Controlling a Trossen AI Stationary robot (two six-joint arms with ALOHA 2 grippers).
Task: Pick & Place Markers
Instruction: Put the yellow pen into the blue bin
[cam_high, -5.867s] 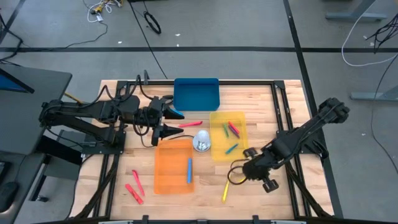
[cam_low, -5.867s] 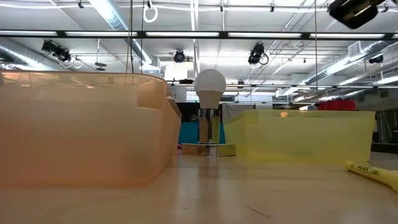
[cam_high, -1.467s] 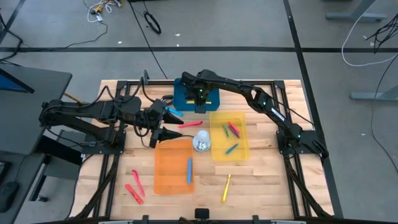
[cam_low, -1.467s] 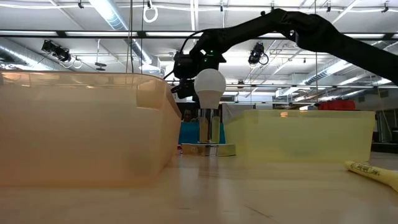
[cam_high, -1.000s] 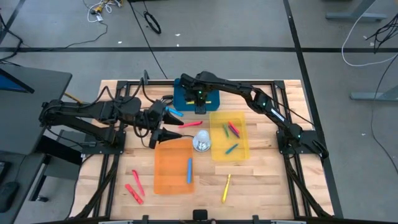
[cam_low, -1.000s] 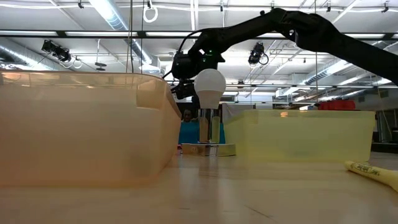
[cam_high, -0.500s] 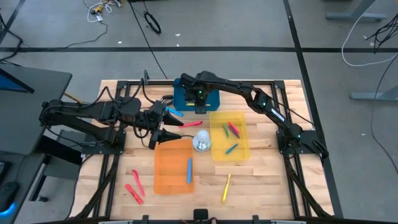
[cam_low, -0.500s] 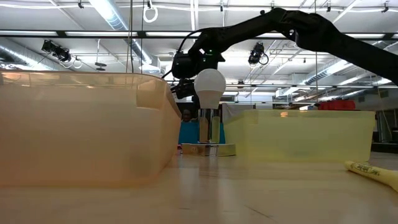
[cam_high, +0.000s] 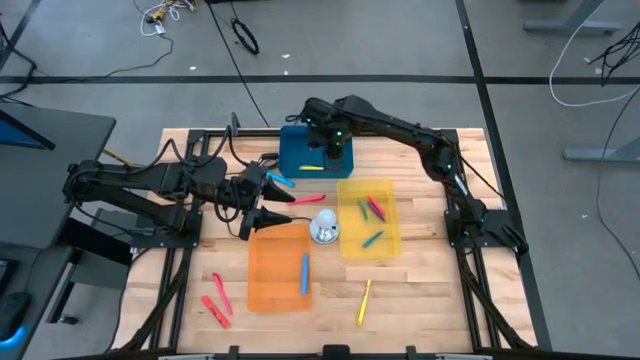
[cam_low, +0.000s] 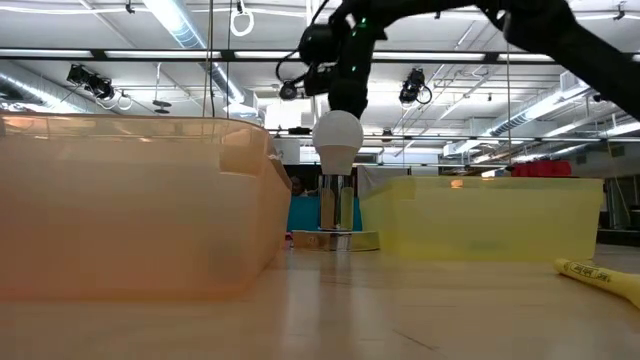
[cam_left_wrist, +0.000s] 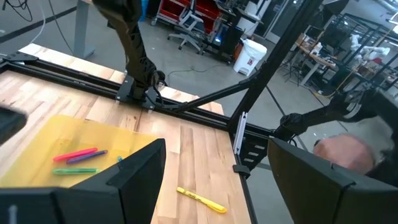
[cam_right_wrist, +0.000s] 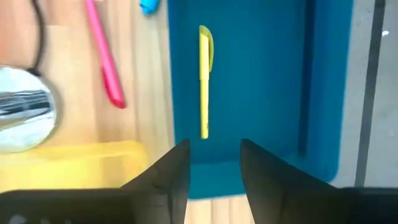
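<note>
My right gripper (cam_high: 322, 150) hangs open above the blue tray (cam_high: 340, 148) at the table's far side. A yellow marker (cam_right_wrist: 204, 81) lies flat on that tray's floor, ahead of the fingers and apart from them. My left gripper (cam_high: 275, 198) is open and hovers left of a red marker (cam_high: 305, 199) and a light blue marker (cam_high: 283, 182) on the table. The yellow tray (cam_high: 385, 245) holds green, red and purple markers, the orange tray (cam_high: 265, 290) one blue marker (cam_high: 305, 273). Another yellow marker (cam_high: 364, 301) and red ones (cam_high: 217, 300) lie near the near edge.
A white bulb on a chrome stand (cam_high: 325, 228) stands between the orange and yellow trays, close to the red marker. The black frame rails (cam_high: 452, 190) run along the table's edges. Bare wood shows at the near right corner (cam_high: 420, 300).
My right gripper has moved from over the near right of the table to above the blue tray. The yellow marker, not in the tray before, now lies on the tray's floor. The left arm has kept still.
</note>
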